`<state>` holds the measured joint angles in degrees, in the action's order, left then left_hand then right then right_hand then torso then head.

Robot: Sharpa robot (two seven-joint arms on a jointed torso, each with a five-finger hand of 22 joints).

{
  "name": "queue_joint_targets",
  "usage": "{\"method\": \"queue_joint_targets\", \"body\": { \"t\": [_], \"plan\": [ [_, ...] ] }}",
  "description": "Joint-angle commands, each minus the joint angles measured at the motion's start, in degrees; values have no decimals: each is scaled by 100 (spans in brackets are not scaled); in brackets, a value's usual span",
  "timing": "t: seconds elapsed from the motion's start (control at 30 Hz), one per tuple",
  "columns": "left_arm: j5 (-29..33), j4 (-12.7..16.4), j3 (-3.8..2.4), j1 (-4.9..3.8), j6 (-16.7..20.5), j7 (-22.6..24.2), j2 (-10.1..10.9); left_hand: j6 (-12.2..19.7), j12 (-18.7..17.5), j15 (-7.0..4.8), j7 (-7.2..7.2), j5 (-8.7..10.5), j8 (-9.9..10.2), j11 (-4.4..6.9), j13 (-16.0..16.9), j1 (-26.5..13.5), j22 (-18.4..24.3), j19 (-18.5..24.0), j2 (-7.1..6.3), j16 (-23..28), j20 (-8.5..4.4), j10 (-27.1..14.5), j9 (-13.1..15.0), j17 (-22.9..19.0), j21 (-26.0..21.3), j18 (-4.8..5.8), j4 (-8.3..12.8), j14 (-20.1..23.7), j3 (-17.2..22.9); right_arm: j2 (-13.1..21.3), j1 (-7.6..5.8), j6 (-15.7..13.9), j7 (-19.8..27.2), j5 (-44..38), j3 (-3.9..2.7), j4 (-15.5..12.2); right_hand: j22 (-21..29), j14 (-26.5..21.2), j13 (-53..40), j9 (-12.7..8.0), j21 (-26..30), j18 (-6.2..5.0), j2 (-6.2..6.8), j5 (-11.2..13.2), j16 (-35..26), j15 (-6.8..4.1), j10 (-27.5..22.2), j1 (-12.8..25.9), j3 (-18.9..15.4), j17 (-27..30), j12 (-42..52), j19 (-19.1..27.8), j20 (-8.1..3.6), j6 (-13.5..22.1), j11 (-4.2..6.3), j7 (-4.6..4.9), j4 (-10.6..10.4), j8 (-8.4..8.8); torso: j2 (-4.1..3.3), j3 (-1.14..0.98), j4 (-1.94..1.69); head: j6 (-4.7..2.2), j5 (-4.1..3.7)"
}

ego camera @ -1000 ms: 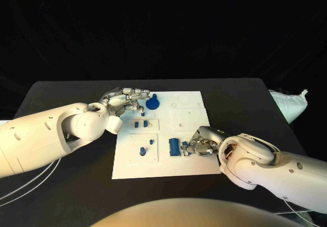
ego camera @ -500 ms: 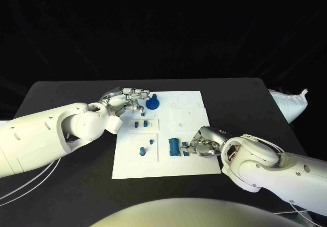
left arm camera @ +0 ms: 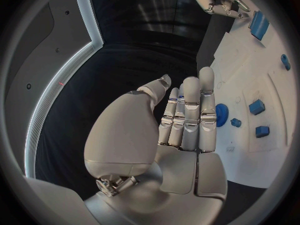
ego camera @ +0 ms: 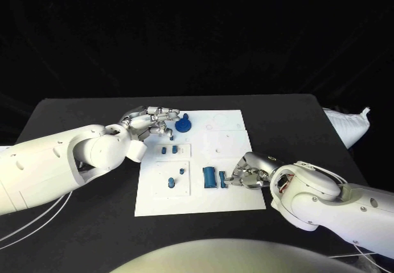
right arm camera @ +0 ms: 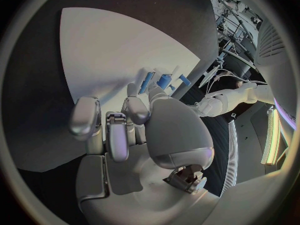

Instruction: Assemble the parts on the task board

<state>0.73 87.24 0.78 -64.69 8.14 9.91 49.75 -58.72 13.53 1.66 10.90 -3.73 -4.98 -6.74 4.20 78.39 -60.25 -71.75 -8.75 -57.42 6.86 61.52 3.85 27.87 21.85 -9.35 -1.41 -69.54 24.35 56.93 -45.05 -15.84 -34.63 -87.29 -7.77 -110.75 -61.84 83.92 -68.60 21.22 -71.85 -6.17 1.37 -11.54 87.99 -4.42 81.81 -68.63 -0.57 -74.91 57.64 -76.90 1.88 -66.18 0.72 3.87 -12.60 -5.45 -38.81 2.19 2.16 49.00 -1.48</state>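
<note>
White task board [ego camera: 226, 199] lay in the middle of the black table [ego camera: 82, 108], blue parts scattered across it: a round gear-like piece [ego camera: 183, 123] near the far left corner, two small blocks [ego camera: 169, 150] in a recess, a small peg [ego camera: 172, 182] nearer the front, and a long blue block [ego camera: 209, 177] toward the right. Left hand [ego camera: 150, 120] hung just beside the gear-like piece at the board's far left edge, fingers straight and pressed side by side, holding nothing. Right hand [ego camera: 249, 172] hovered over the board just beside the long block, fingers curled; whether it pinched anything, I couldn't tell.
</note>
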Motion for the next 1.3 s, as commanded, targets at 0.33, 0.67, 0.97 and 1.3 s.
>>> {"method": "queue_joint_targets", "body": {
  "t": [0.33,0.67,0.97,1.3],
  "plan": [
    [68,-152,-3,83,150,416,-86,-14,146,28,-25,13,-114,9,-7,34,218,449,103,474,58,-86,10,-277,-392,-100,-16,612,-140,25,-373,-1115,3446,4180,-9,882,2761,-118,1937,-372,2216,-436,-116,-119,-1841,230,-1335,-1025,-78,1181,-2806,1470,213,800,-282,324,351,168,151,-5,42,-251,18],
    [502,-662,-3,170,582,1042,-372,-5,-229,514,-12,16,-90,-144,-66,53,1701,2265,120,3507,538,-107,-10,-1713,-1848,-40,-149,1468,-55,-678,-771,-624,5299,6880,-11,2528,4119,-1823,4570,-826,4376,-350,-152,138,-6735,765,-1919,-1587,298,4897,-5067,2441,736,1088,-738,639,477,186,484,12,115,-695,65],
    [650,-1136,-6,184,1050,1407,-659,181,-707,765,-73,11,128,-344,-65,88,2798,3076,169,4670,908,-319,-15,-2247,-1832,-126,-169,1629,-270,-1362,-813,-263,5790,7566,-81,3569,4899,-2373,5862,-1256,5558,-426,-150,238,-8238,1191,-2107,-1450,493,6172,-5394,2845,1212,1286,-980,785,734,188,594,-23,171,-1106,179],
    [536,-1393,-4,192,1001,1224,-875,2149,-1353,445,-418,373,498,4,-420,-2644,4019,4497,438,5122,364,-2334,-385,-2787,-2185,213,141,3449,-1043,-1600,-829,-467,5579,7398,-83,3879,5536,-4312,6860,-2122,6316,-95,-137,553,-8799,927,-4214,1562,57,6971,-5764,4242,722,3137,-682,379,1260,545,631,-41,135,-1163,201]
  ]
}}
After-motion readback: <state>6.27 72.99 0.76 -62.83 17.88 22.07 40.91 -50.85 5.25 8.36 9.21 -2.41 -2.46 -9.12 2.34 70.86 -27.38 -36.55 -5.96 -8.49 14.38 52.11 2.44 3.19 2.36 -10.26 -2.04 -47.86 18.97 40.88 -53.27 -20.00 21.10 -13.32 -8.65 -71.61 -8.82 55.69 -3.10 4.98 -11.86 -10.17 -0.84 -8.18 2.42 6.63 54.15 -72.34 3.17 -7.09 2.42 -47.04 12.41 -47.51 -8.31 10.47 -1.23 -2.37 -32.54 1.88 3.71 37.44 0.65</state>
